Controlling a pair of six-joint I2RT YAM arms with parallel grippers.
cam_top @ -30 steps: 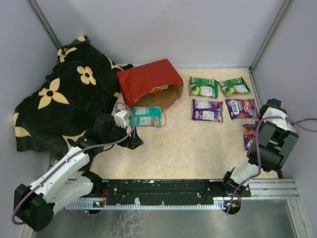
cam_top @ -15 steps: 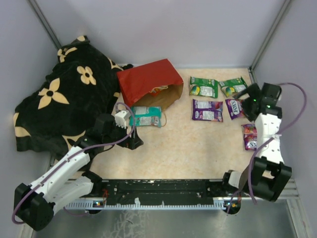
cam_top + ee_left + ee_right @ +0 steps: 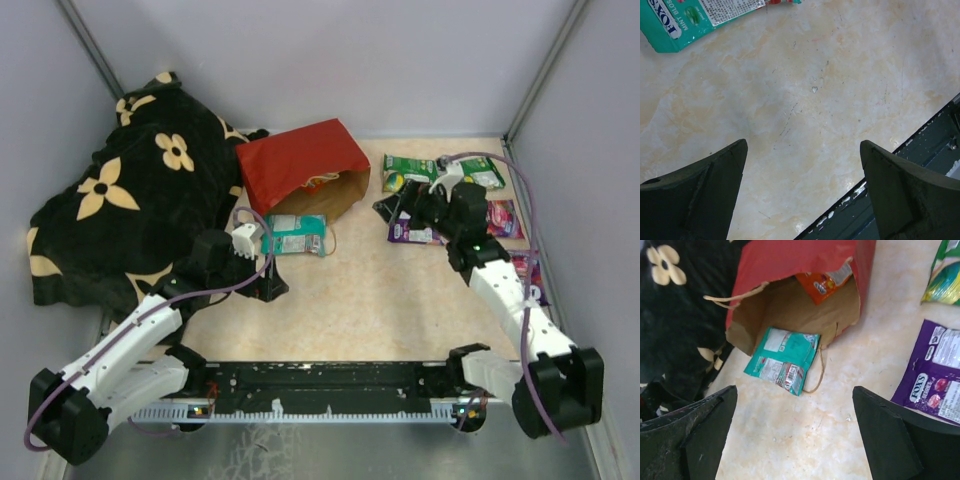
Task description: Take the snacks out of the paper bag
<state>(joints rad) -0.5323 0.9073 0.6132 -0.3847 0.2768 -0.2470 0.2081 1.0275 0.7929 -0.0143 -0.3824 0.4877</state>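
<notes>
One paper bag (image 3: 790,260), one orange packet (image 3: 824,282), one teal packet (image 3: 782,360); left tool (image 3: 802,145), right tool (image 3: 794,390) wide.

Left gripper (image 3: 802,145), right gripper (image 3: 794,388) parted (both wide).

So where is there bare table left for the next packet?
Bare table runs from the teal packet and purple packet forward to the rail. Crowded: the paper bag mouth and the far right corner, with green packets.

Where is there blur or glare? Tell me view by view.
Top external: even light, sharp. Left wrist: table sharp, fingers dark and soft. Right wrist: slightly soft overall; sheen on the green packet.
</notes>
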